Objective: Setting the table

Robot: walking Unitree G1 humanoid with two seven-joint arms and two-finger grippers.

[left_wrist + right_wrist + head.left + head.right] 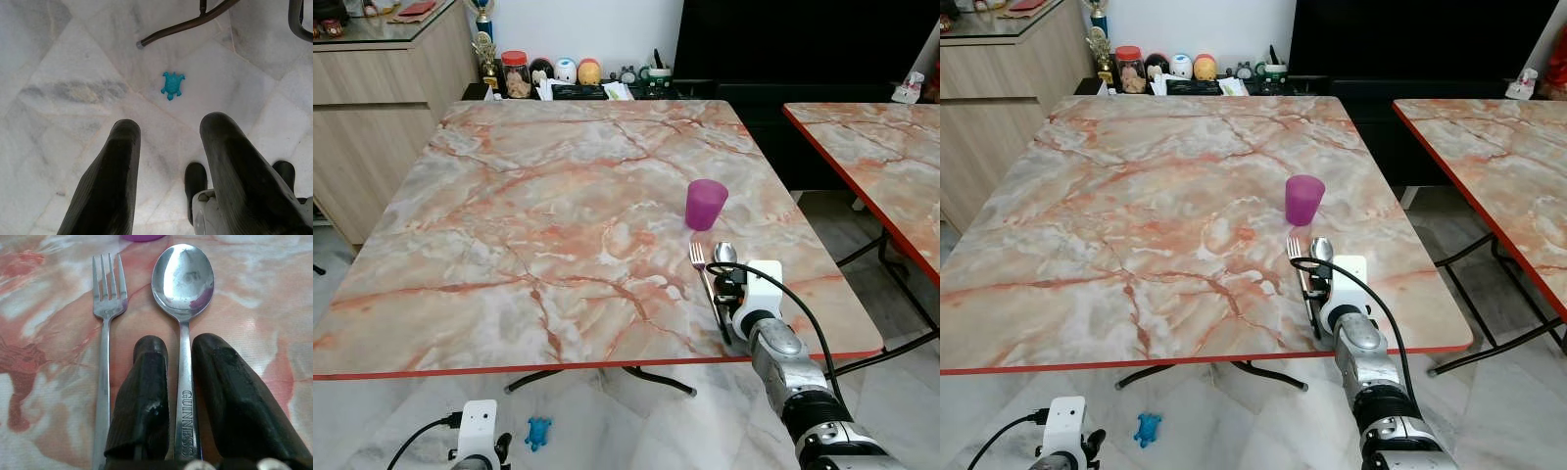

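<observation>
Your right tool [182,406] straddles the spoon [182,281] handle beside the fork [108,298], jaws slightly open; next, lift clear.

A blue toy turtle [172,84] lies on the pale floor [63,58] near a table leg [186,24].

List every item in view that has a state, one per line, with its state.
Purple cup: upright on the table, empty as far as can be seen.
Spoon: flat on the table, bowl up, handle between the right gripper's jaws.
Fork: flat on the table, beside the spoon, untouched.
Right gripper: jaws astride the spoon handle.
Left gripper: open, idle, low over the floor.
Blue turtle toy: lying on the floor.
</observation>
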